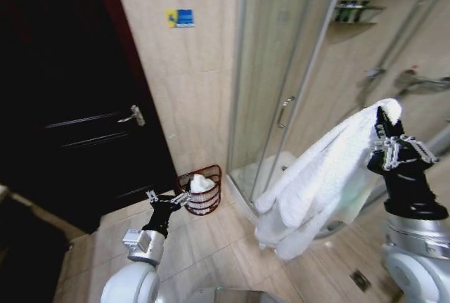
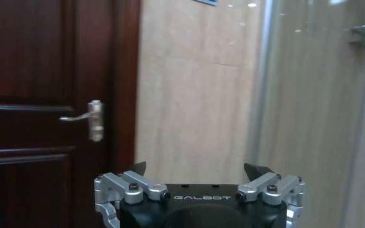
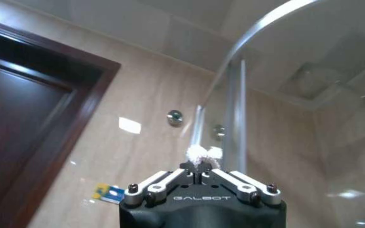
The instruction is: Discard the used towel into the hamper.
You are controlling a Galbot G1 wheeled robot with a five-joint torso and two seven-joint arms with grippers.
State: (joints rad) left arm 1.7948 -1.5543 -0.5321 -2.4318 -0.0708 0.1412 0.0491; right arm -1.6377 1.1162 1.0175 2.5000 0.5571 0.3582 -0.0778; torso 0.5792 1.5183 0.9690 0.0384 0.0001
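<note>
Hamper (image 1: 200,190) partly behind left gripper (image 1: 171,199)

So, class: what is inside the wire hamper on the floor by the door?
The hamper holds something white, heaped above its rim. Whatever lies below is hidden. The towel hangs from the right gripper, outside it.

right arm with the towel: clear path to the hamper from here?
Probably yes. The right gripper holds the towel high, and open floor lies between it and the hamper; only the left gripper sits close by its rim.
</note>
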